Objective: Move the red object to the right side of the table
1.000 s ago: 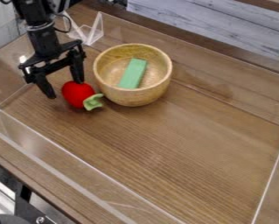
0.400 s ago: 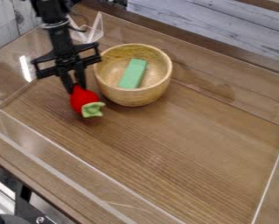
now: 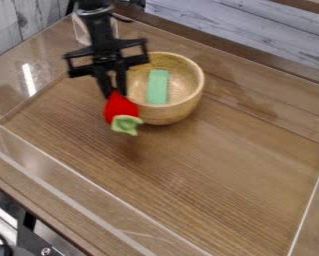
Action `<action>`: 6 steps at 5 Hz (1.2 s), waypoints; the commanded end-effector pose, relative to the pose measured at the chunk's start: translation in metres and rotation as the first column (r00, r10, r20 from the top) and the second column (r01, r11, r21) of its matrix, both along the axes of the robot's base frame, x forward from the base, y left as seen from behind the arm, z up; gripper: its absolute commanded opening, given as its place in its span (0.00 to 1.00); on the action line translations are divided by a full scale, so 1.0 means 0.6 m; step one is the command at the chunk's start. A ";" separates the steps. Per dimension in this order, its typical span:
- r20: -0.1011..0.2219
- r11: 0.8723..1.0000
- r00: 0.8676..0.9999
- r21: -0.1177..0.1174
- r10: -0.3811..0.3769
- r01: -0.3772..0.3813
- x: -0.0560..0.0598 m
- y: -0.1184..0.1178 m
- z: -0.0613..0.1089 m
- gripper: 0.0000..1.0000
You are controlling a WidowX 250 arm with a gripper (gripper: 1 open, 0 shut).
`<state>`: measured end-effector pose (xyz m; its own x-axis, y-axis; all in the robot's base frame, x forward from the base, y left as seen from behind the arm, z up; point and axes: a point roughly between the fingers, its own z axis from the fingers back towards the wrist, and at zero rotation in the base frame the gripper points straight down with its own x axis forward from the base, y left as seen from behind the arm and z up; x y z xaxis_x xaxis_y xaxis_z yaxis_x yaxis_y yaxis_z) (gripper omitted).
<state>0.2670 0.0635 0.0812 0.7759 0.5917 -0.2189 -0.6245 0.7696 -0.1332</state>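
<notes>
Pinching the red object (image 3: 120, 110), the jaws hold it beside the wooden bowl (image 3: 175, 85).

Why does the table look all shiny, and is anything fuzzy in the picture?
In the camera view, light bounces off the table and its clear walls, leaving pale shiny streaks near the top left and along the front edge. The gripper and the red object it pinches look a little smeary, the bowl sharper. A soft shadow lies under the red object.
</notes>
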 end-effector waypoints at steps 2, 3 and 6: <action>0.081 0.976 0.973 -0.008 -0.218 0.219 0.000 -0.071 0.029 0.00; 0.092 0.963 0.959 -0.013 -0.266 0.269 -0.014 -0.102 0.023 0.00; 0.131 0.936 0.929 -0.022 -0.347 0.352 -0.029 -0.142 0.022 0.00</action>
